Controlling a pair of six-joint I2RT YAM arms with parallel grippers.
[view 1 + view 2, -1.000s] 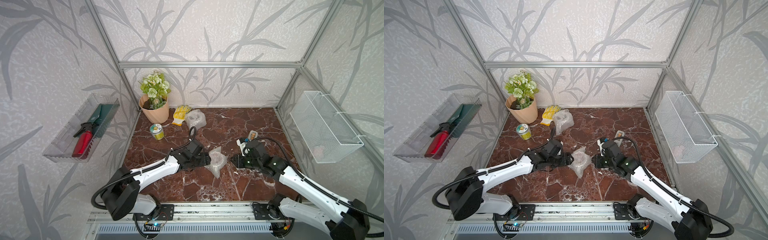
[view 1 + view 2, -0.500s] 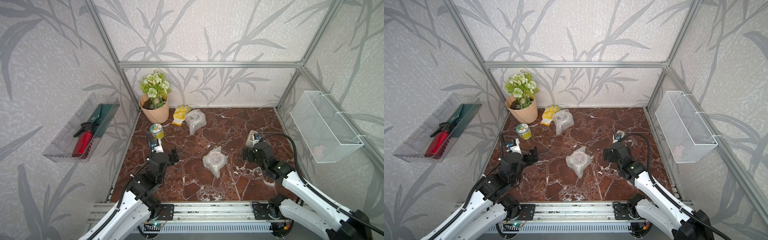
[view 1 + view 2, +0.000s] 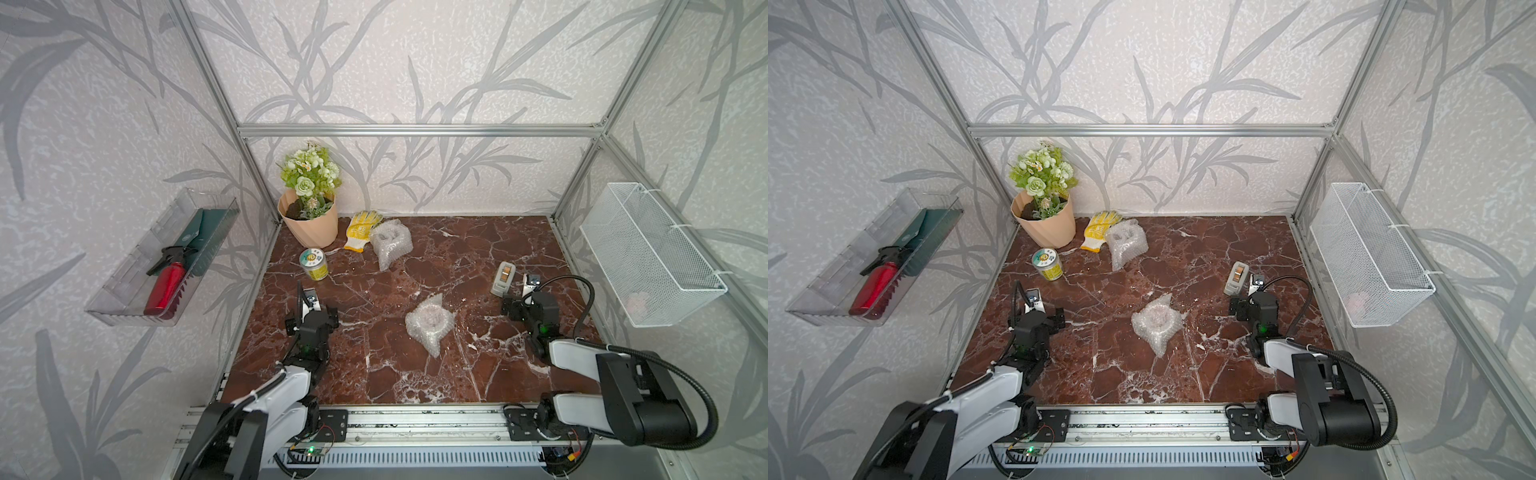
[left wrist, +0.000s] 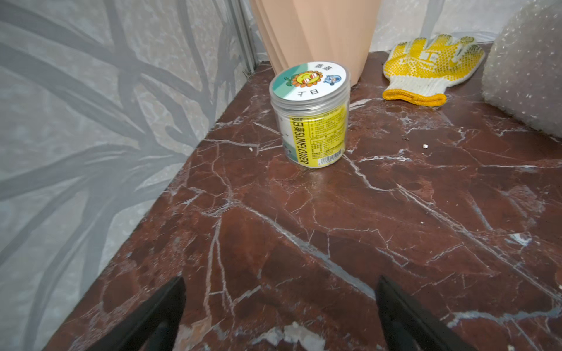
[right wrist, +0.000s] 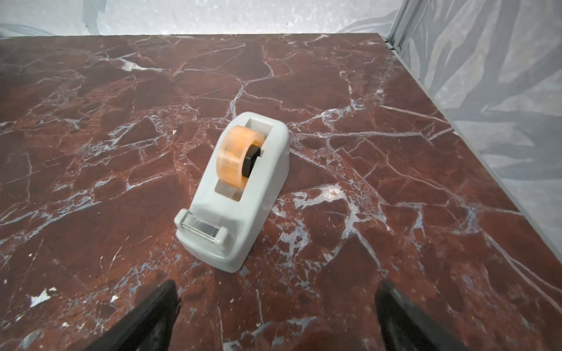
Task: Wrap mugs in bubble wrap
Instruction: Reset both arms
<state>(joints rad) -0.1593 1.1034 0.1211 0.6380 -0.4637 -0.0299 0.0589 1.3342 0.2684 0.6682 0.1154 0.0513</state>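
While both arms reach low over the worktop (image 3: 374, 374) from its front rail, elbows folded and wrists aimed at the back wall, both top views put the left gripper (image 3: 311, 320) near the left edge and the right gripper (image 3: 525, 305) near the right edge. Each is well apart from the bubble wrap. The mid bundle (image 3: 430, 326) lies between them at mid worktop. The back bundle (image 3: 390, 241) sits just beside the glove (image 3: 360, 230), near the pot (image 3: 309, 228). Any mug inside is too veiled to tell.

From the left wrist, the jaws stand wide apart and empty above bare marble, pointed toward the can (image 4: 310, 115), with the back bundle partly in view.

From the right wrist, the jaws are spread and empty too, with the tape dispenser (image 5: 237, 194) just ahead of them.
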